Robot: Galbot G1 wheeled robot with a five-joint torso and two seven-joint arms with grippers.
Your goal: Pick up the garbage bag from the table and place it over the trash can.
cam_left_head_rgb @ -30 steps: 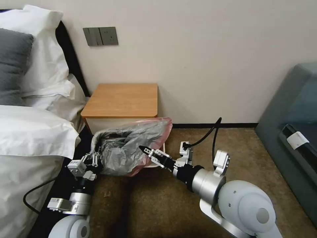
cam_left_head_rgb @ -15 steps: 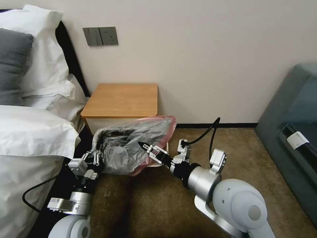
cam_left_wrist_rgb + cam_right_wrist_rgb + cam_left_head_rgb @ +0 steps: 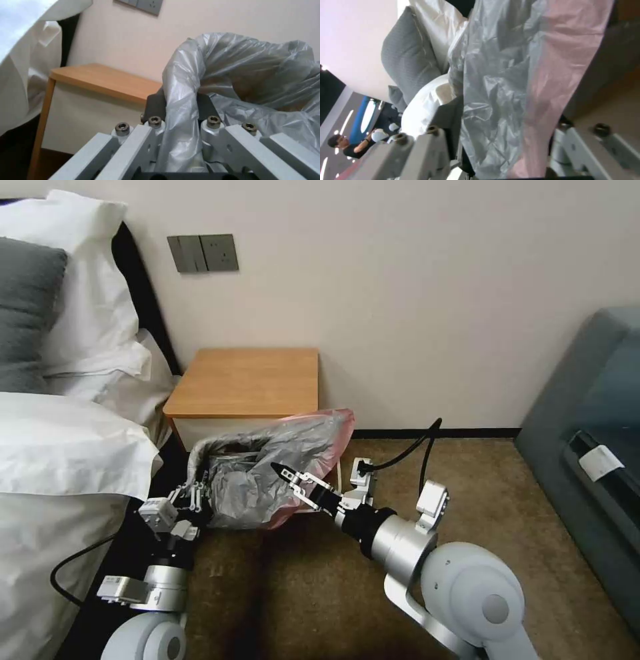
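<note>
The garbage bag point(image 3: 267, 467), crinkly grey plastic with a pinkish rim, is spread in front of the table point(image 3: 247, 380) well above the floor. It covers the trash can, of which a pale sliver point(image 3: 339, 472) shows at the bag's right side. My left gripper point(image 3: 190, 497) is shut on the bag's left edge; the plastic is pinched between its fingers point(image 3: 156, 102). My right gripper point(image 3: 290, 483) is open at the bag's right side, with the grey and pink plastic point(image 3: 506, 82) lying between its spread fingers point(image 3: 448, 120).
A bed with white linen point(image 3: 60, 447) and a grey pillow point(image 3: 27, 307) borders the left. A dark grey piece of furniture point(image 3: 587, 433) stands at the right. Brown carpet point(image 3: 467, 467) lies open between them. A black cable point(image 3: 420, 447) loops off my right wrist.
My right gripper has pushed left and away from me, further onto the bag. The bag's pink rim has risen slightly toward the table. The left gripper has barely moved.
</note>
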